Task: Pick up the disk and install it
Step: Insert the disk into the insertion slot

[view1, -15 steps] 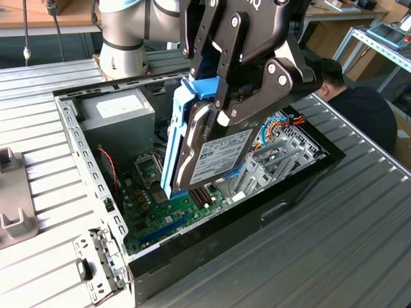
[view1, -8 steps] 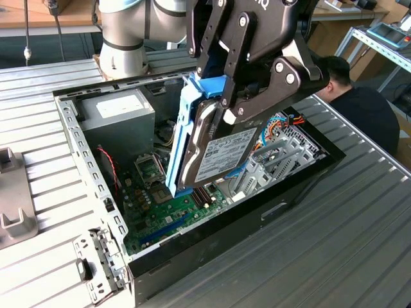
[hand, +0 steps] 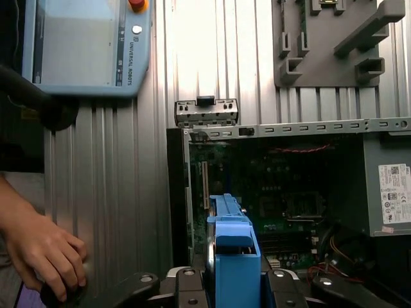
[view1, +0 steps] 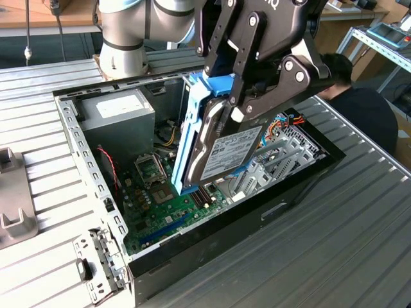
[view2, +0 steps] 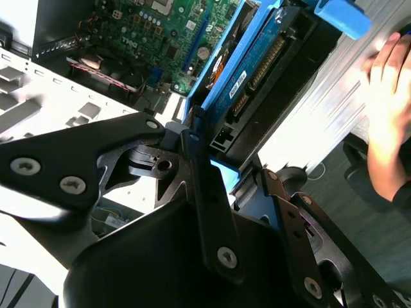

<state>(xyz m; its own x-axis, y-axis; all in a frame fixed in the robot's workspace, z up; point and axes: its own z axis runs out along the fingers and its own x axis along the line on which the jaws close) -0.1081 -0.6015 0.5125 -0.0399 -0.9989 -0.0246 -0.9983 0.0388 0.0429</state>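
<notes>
The disk (view1: pixel 225 151), a grey metal drive in a light blue carrier, hangs on edge and tilted above the open computer case (view1: pixel 77 147). Its lower corner hovers high over the green motherboard (view1: pixel 160 199). My gripper (view1: pixel 234 102) is shut on its upper part, one black finger on each flat face. In the second wrist view the disk (view2: pixel 257 70) runs away from the gripper (view2: pixel 225 157) toward the board. In the first wrist view the blue carrier edge of the disk (hand: pixel 234 250) stands up from between the gripper (hand: pixel 234 289) fingers, over the case interior.
A metal drive cage (view1: pixel 276 160) with blue cables sits at the case's end on the exterior view's right, a power supply (view1: pixel 119 112) at the other end. A person's hand (hand: pixel 45 250) rests on the ribbed table beside the case, below a teach pendant (hand: pixel 83 45). A grey fixture (hand: pixel 334 38) lies beyond.
</notes>
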